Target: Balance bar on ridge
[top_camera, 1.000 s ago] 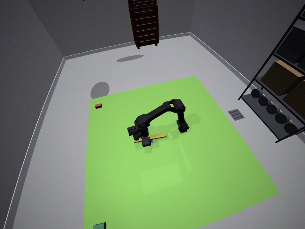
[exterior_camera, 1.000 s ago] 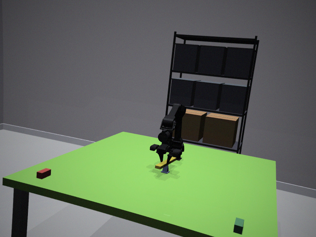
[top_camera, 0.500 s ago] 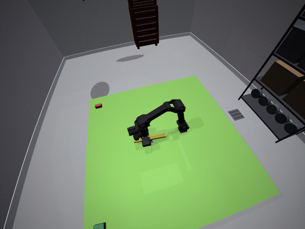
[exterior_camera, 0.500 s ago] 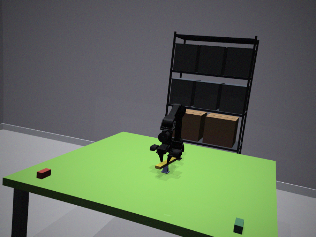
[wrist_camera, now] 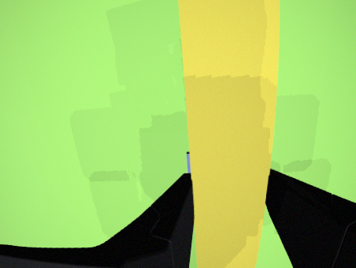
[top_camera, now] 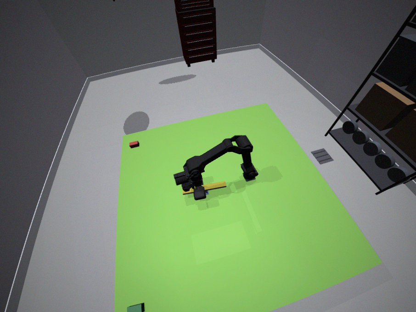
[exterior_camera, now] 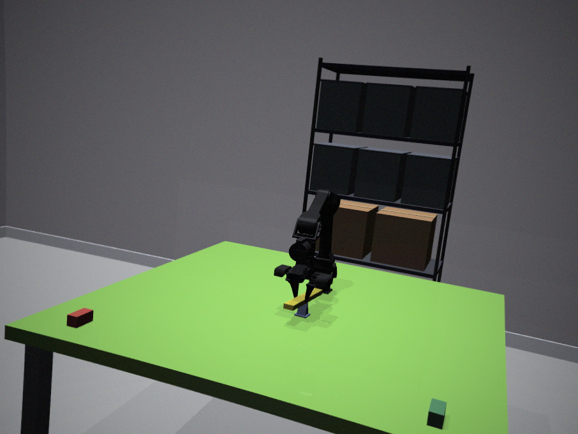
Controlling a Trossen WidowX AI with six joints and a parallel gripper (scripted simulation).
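Note:
A long yellow bar (top_camera: 217, 185) (exterior_camera: 291, 304) (wrist_camera: 231, 87) is held near the middle of the green table (top_camera: 268, 218) (exterior_camera: 186, 299). My gripper (top_camera: 197, 189) (exterior_camera: 302, 293) (wrist_camera: 226, 179) points down and is shut on the bar near its middle, one black finger on each side. The bar looks about level and clear of the table top. The small blue ridge (exterior_camera: 302, 311) stands right under the bar; in the wrist view only a thin sliver of the ridge (wrist_camera: 188, 161) shows at the bar's left edge. I cannot tell whether the bar touches the ridge's top.
A red block (top_camera: 134, 144) (exterior_camera: 80, 317) lies near one far table corner, and a green block (top_camera: 136, 308) (exterior_camera: 436, 413) near another. The arm's base (top_camera: 249, 172) stands behind the bar. A shelf rack (exterior_camera: 392, 163) with boxes stands beyond the table.

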